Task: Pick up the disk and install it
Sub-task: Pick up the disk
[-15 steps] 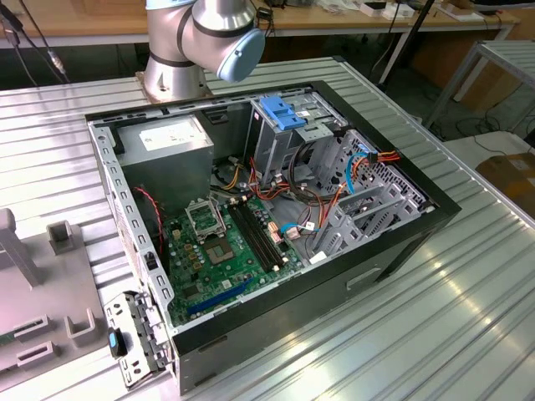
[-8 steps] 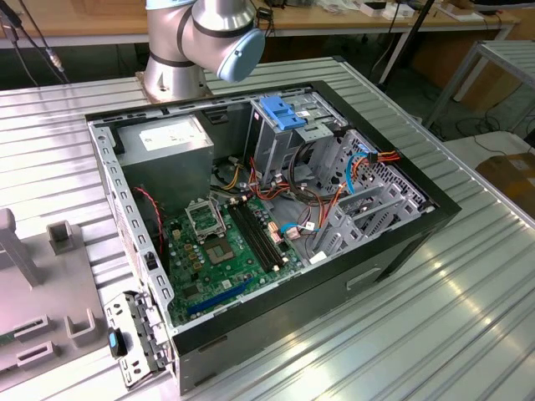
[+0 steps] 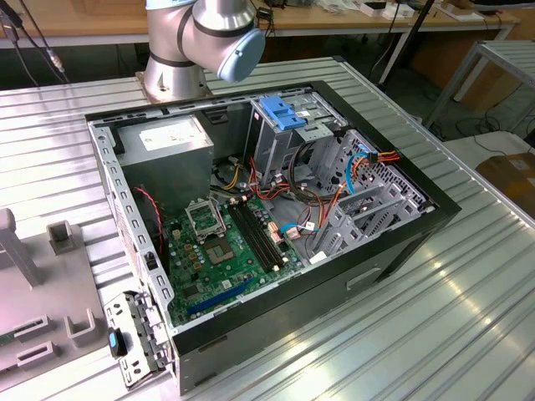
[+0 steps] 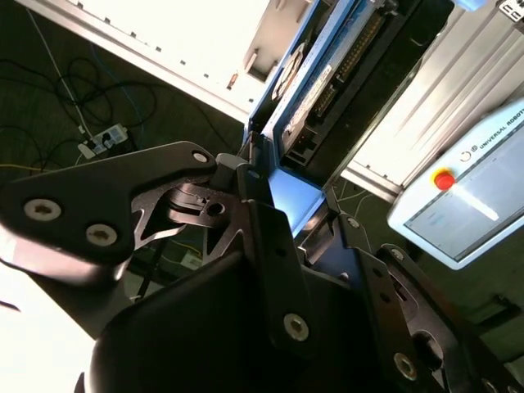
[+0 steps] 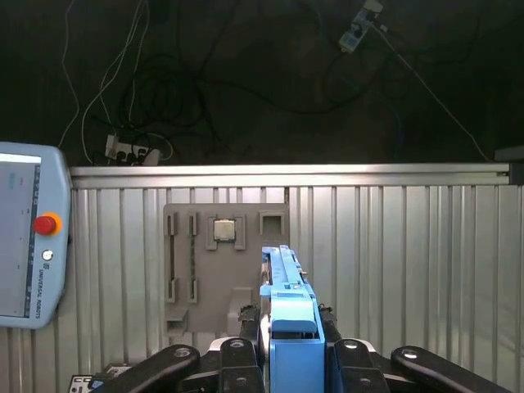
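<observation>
The gripper (image 5: 289,344) is pinching the disk (image 5: 282,274) edge-on by its blue carrier rail, holding it clear above the ribbed table (image 5: 409,262). In the exterior view the drive cage (image 3: 288,134) stands at one o'clock from the motherboard (image 3: 234,251). Such a thin-edge hold could let the disk twist, then jam or snag the cables (image 3: 334,200) on entry.

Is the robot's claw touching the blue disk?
Touching. In the first wrist view the gripper is shut on the disk, its fingers tight against both blue sides with no gap.
</observation>
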